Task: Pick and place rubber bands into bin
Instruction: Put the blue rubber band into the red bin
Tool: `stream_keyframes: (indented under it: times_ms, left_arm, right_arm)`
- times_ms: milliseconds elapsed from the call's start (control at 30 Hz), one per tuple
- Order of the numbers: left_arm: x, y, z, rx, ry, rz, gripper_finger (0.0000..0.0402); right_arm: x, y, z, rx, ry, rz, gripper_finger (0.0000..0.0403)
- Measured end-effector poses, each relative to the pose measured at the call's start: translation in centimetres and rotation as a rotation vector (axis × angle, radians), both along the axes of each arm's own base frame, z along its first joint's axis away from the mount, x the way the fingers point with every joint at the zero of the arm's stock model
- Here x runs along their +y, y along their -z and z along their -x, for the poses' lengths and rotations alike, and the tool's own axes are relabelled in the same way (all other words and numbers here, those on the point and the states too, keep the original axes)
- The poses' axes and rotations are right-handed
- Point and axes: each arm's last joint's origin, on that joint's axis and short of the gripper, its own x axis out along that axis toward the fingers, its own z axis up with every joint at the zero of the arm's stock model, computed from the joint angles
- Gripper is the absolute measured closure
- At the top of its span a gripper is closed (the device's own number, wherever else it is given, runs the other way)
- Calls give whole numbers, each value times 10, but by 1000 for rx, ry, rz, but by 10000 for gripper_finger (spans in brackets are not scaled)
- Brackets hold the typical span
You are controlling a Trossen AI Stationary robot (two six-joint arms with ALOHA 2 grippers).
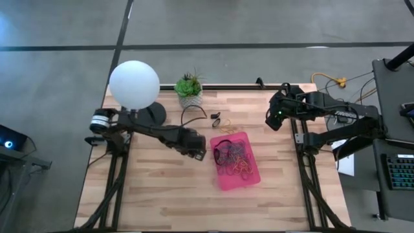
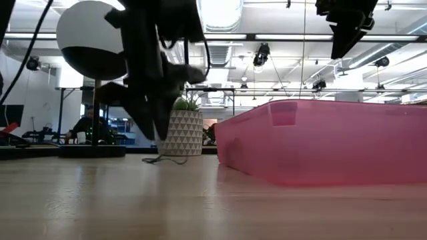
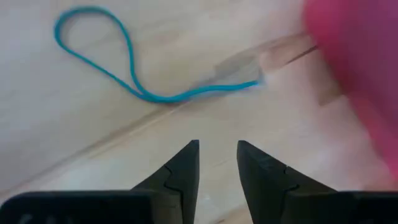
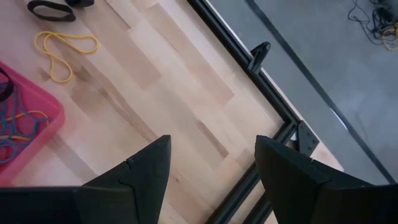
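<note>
Pink bin (image 1: 253,176): you see it near the middle of the wooden table (image 1: 162,194), with a tangle of rubber bands (image 1: 231,157) inside; single colours are hard to sort out from above. In the low view its translucent wall hides the contents, and in the left wrist view it is only a blurred pink edge.
Blue band (image 3: 127,68): it lies loose on the wood just ahead of your left fingers, not touched; its far end runs toward the bin's edge and stops short of it.
Left gripper (image 3: 217,152): it hangs low just beside the bin's left side, fingers narrowly parted with bare wood showing between them, holding nothing.
Yellow band (image 4: 62,48): it lies on the table outside the bin, near a black loop (image 4: 50,9) that is cut off by the frame.
Right gripper (image 4: 213,155): it waits raised over the table's far right corner, fingers about half open and empty.
</note>
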Motion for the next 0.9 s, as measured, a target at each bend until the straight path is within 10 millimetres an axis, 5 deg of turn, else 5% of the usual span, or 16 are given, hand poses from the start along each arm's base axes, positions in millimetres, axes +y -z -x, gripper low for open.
stream_keyframes:
  times_ms: [200,400,500,900]
  left_arm:
    - [1,-13,-1,-67,173,-202,309]
    - [0,-14,-9,-40,826,-452,309]
    - [4,-9,-8,-9,1005,-500,309]
    - [37,18,6,-41,1117,-313,309]
  right_arm:
    - [0,1,0,15,-18,4,184]
    - [0,1,0,31,-41,9,184]
    - [0,1,0,30,-42,6,184]
    - [0,1,0,22,-33,-1,184]
